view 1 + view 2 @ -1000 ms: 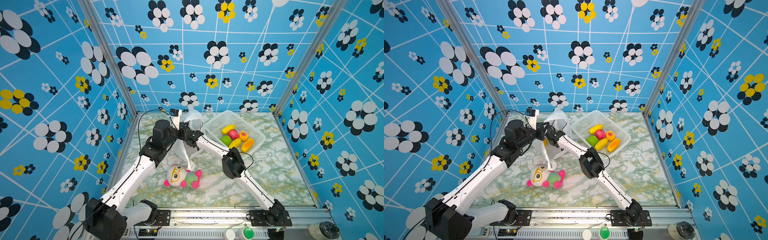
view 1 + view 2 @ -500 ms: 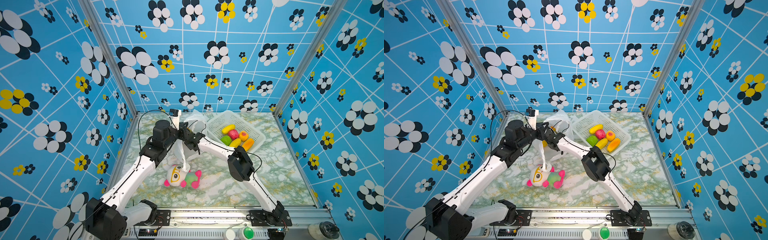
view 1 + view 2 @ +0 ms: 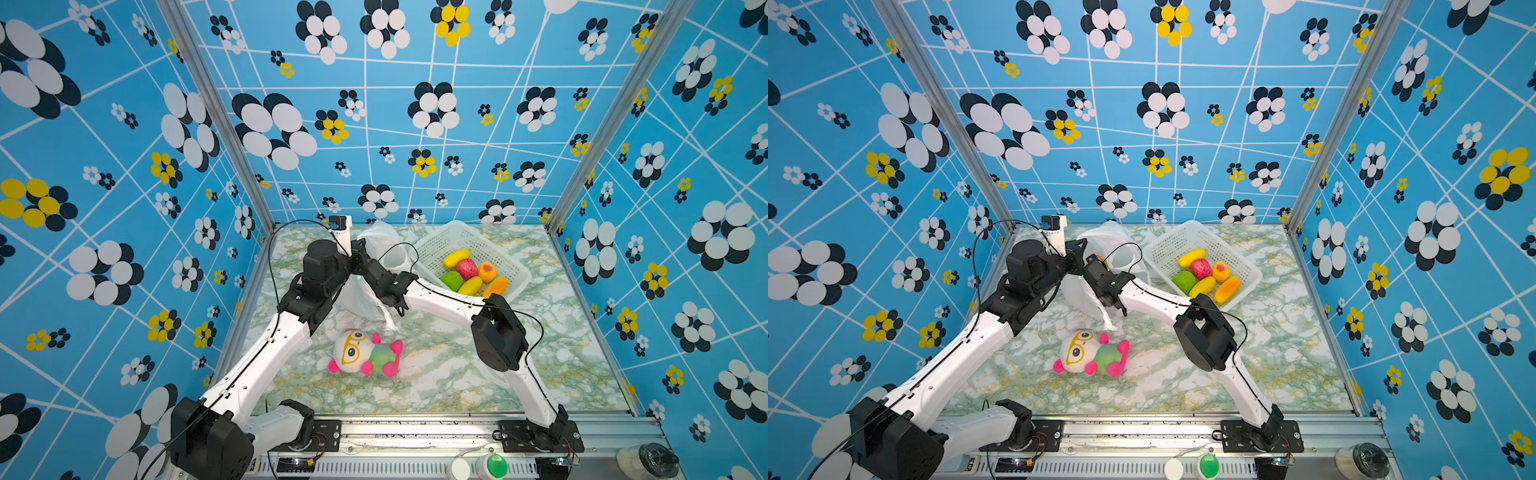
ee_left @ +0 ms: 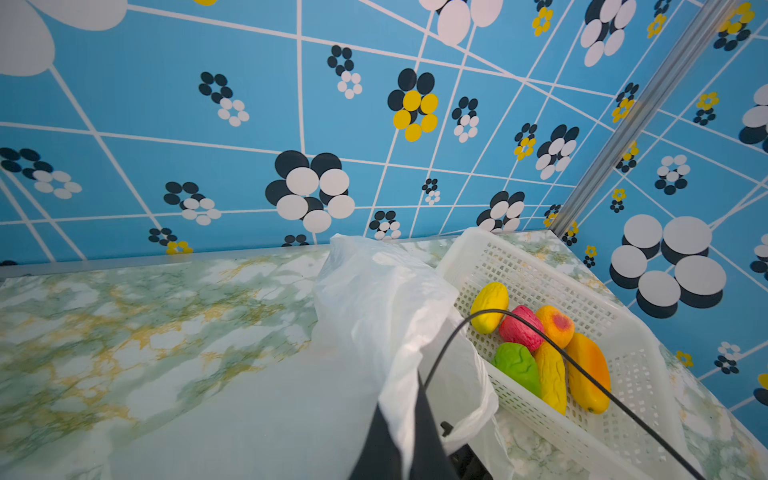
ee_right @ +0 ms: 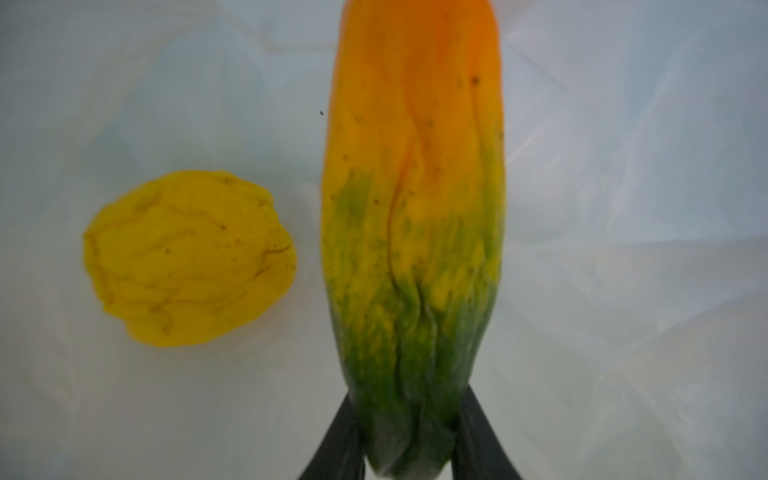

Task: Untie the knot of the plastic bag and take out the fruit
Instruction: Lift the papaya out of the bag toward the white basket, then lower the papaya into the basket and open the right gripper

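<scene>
— Where is the plastic bag (image 3: 380, 245)?
— At the far middle of the marble table (image 3: 457, 374), just left of the white basket (image 3: 440, 241). In the left wrist view its plastic lies against the basket's wall.
— What is the left gripper (image 4: 401, 415) doing?
— Its fingers are pressed together on a fold of the bag's thin plastic, holding that part up off the table.
— And the right gripper (image 5: 407, 395)?
— It is inside the bag. In the right wrist view its two dark fingers (image 5: 336, 440) press on either side of the green end of the orange-green fruit (image 5: 415, 166), pinching it. A round yellow fruit (image 5: 189, 257) lies apart from it on the bag's plastic.
— Is any fruit outside the bag?
— Six basket fruits (image 3: 467, 268) lie close together in the basket: two yellow, two orange, one pink-red and one green.
— Anything else on the table?
— A plush doll (image 3: 361, 353) with yellow glasses lies nearer than the bag, between the two arms.
</scene>
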Robot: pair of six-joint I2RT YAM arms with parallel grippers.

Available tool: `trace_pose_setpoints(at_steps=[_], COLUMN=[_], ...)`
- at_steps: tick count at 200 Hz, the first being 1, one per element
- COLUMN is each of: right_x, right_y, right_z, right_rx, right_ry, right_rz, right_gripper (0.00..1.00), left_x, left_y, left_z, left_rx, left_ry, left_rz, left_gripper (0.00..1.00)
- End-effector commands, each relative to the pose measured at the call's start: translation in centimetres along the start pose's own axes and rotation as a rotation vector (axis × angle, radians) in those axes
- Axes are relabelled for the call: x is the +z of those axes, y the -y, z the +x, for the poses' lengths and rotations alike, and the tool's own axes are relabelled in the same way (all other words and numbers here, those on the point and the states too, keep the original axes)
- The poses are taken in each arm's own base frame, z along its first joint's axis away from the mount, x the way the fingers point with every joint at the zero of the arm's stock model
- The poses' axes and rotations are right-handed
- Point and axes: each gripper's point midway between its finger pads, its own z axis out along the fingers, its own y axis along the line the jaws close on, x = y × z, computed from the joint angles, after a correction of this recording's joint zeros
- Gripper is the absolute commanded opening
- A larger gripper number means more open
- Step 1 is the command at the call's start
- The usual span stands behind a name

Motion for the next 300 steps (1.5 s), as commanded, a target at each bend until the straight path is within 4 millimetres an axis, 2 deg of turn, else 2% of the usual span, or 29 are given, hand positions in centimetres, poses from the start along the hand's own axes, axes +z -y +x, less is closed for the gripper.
trace_pose_setpoints(at_steps=[1,23,28,29,32,44,83,111,137,161,186,208,221,257,273,300], right_x=[-2.7,-3.5,-4.0,-3.6,-3.6,-4.1,-7.6,-10.8,-13.4,-14.5,-14.7,-13.9,-12.8,-7.2,-4.1,0.2], right_y=[0.4,0.8,1.0,0.9,0.9,1.2,3.3,5.8,9.0,12.2,15.0,17.5,19.1,22.9,23.5,22.5], right_z=[-2.3,-2.1,-2.6,-1.8,-1.5,-1.5,-2.2,-2.6,-2.3,-1.4,-0.1,1.2,2.3,5.8,6.7,6.7], right_rx=[0.054,0.069,0.078,0.073,0.073,0.086,0.130,0.188,0.288,0.412,0.543,0.654,0.729,0.943,1.012,1.034], right_ry=[0.118,0.173,0.195,0.181,0.180,0.201,0.306,0.404,0.492,0.532,0.558,0.547,0.507,0.296,0.174,0.029], right_rz=[-0.058,-0.078,-0.082,-0.083,-0.084,-0.091,-0.082,-0.054,-0.018,0.003,-0.013,0.012,0.037,0.053,0.004,-0.110], right_gripper=[0.16,0.16,0.16,0.16,0.16,0.15,0.13,0.13,0.13,0.13,0.13,0.14,0.15,0.13,0.10,0.11], left_x=[0.1,0.0,0.0,0.0,0.0,0.0,0.2,0.2,0.1,0.0,0.1,0.1,0.0,-0.3,-0.4,-0.5], left_y=[-2.0,-2.6,-2.7,-2.7,-2.7,-2.8,-2.7,-2.6,-2.6,-2.7,-2.7,-2.6,-2.5,-2.5,-2.6,-2.7], left_z=[0.4,0.4,0.3,0.4,0.4,0.3,0.4,0.4,0.4,0.4,0.4,0.4,0.3,0.2,0.2,0.1], left_rx=[-0.074,-0.108,-0.113,-0.115,-0.116,-0.121,-0.130,-0.131,-0.133,-0.136,-0.136,-0.137,-0.137,-0.136,-0.137,-0.138], left_ry=[-0.009,-0.005,-0.003,-0.005,-0.005,-0.005,-0.013,-0.013,-0.014,-0.011,-0.017,-0.018,-0.015,-0.009,-0.006,-0.003], left_rz=[-0.039,-0.023,-0.020,-0.019,-0.018,-0.014,0.002,0.011,0.009,0.010,0.010,0.013,0.017,0.016,0.012,0.008], left_gripper=[0.00,0.00,0.00,0.00,0.00,0.00,0.00,0.00,0.00,0.00,0.00,0.00,0.00,0.00,0.00,0.00])
